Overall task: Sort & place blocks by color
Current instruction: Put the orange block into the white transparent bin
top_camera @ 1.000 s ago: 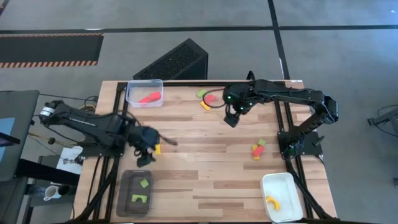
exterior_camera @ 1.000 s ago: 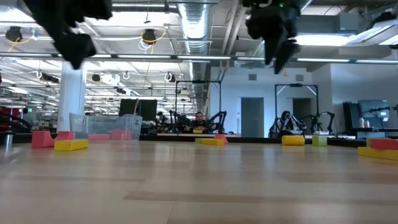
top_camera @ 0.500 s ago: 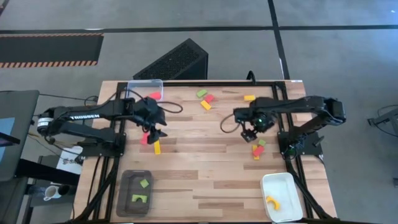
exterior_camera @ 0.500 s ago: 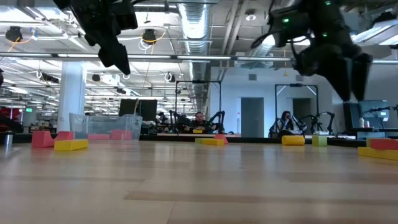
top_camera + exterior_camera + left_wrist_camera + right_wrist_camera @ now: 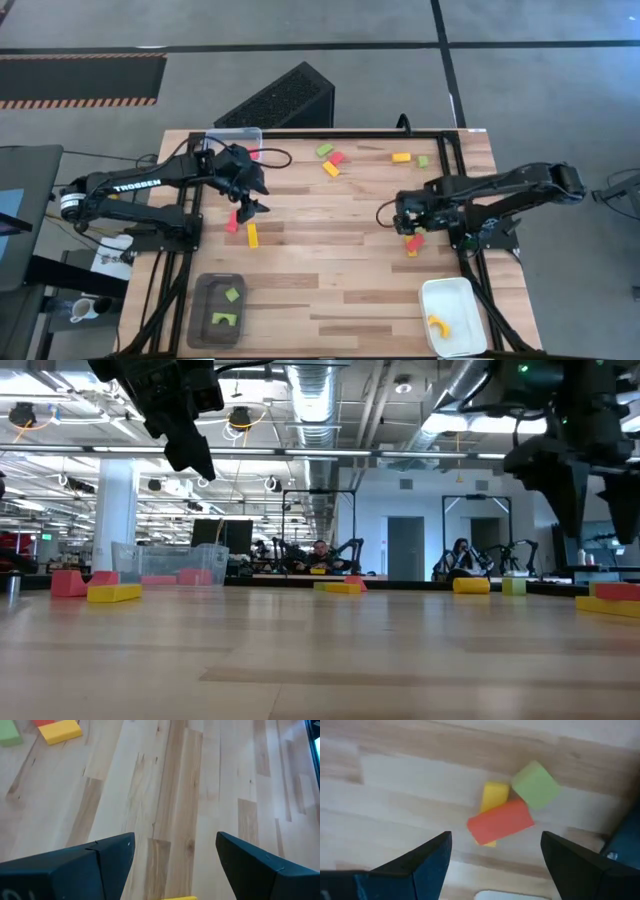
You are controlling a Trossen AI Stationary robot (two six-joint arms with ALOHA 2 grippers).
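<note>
My right gripper (image 5: 408, 224) (image 5: 495, 854) hangs open, pointing down over a small cluster by the table's right edge. There a red bar (image 5: 501, 822) lies across a yellow block (image 5: 494, 796), with a green cube (image 5: 536, 785) beside them; the fingers touch none. My left gripper (image 5: 246, 203) (image 5: 175, 851) is open above the table's left part, slanting down, just far of a red block (image 5: 232, 223) and a yellow bar (image 5: 252, 236). More blocks lie near the far edge: green (image 5: 325, 150), red (image 5: 338, 157), yellow (image 5: 330, 169), yellow (image 5: 401, 157), green (image 5: 423, 160).
A clear tray (image 5: 240, 135) holding a red piece stands at the far left, partly behind my left arm. A dark grey tray (image 5: 200, 320) with green pieces sits near left, a white tray (image 5: 440, 295) with a yellow arch near right. Bare wood fills the table's middle.
My left gripper has swung from above the red block and yellow bar toward the far edge and now nearly rests. My right gripper has come from the far-middle blocks toward the near and right edges, sinking and rolling about its axis, until it is over the right-hand cluster. Both stayed open.
</note>
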